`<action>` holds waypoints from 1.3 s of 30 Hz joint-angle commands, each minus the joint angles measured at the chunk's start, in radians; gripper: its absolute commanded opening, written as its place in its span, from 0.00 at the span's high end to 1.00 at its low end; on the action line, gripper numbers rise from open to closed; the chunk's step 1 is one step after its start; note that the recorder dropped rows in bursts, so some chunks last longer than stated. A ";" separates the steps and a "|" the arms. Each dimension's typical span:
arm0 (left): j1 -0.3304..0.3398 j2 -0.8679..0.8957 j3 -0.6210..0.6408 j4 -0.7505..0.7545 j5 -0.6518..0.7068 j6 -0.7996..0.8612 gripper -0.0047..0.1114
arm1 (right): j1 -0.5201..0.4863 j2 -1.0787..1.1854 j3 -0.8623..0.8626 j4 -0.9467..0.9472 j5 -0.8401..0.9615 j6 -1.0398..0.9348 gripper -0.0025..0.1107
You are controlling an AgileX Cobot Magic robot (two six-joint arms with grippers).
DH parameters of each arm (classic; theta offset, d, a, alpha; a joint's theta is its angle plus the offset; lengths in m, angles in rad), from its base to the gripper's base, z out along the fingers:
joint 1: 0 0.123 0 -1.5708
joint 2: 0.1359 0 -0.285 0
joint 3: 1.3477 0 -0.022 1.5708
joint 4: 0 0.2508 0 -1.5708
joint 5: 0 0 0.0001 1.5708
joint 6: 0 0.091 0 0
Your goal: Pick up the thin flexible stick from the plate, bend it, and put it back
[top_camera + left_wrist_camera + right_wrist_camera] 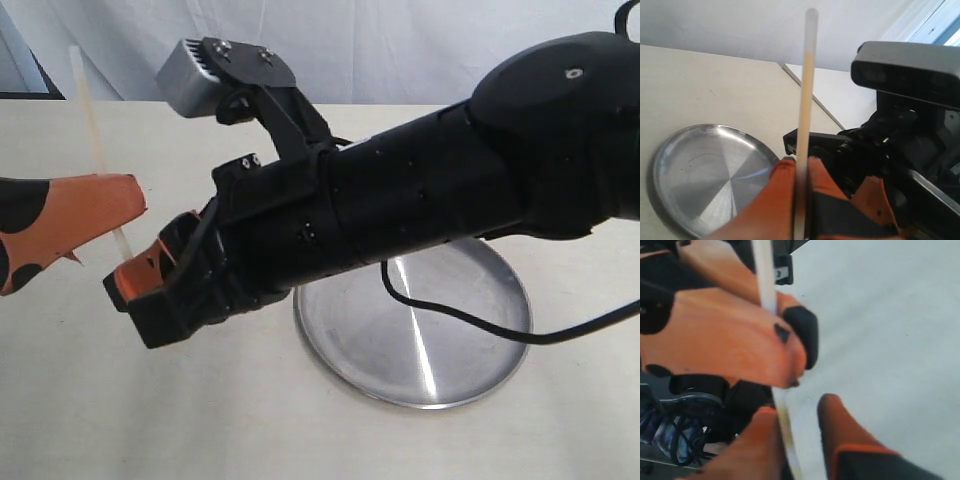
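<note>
The thin flexible stick [95, 140] stands nearly upright above the table, left of the plate [460, 320]. My left gripper [135, 200] is shut on the stick [805, 90] near its lower half, its whitish end pointing up. My right gripper [150, 275] has reached across to the stick's lower end. In the right wrist view the stick [786, 437] lies against one orange finger [757, 440] of my right gripper [797, 407], with a clear gap to the other finger, so the jaws are open around it. The shiny plate [700, 170] holds nothing.
My right arm's black forearm [430, 190] stretches over the plate's far side, with its wrist camera [195, 70] on top. A black cable [470, 325] hangs across the plate. A white curtain backs the beige table [150, 420].
</note>
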 commanded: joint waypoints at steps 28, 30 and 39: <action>-0.008 -0.001 0.003 0.011 -0.083 -0.051 0.95 | -0.002 -0.043 -0.004 -0.009 0.147 -0.019 0.98; -0.008 -0.001 0.003 -0.032 -0.078 -0.019 0.91 | -0.002 -0.032 -0.004 -0.014 0.179 -0.019 0.98; -0.008 -0.001 0.003 -0.128 -0.133 -0.019 0.57 | 0.017 -0.010 -0.004 -0.042 0.281 -0.025 0.98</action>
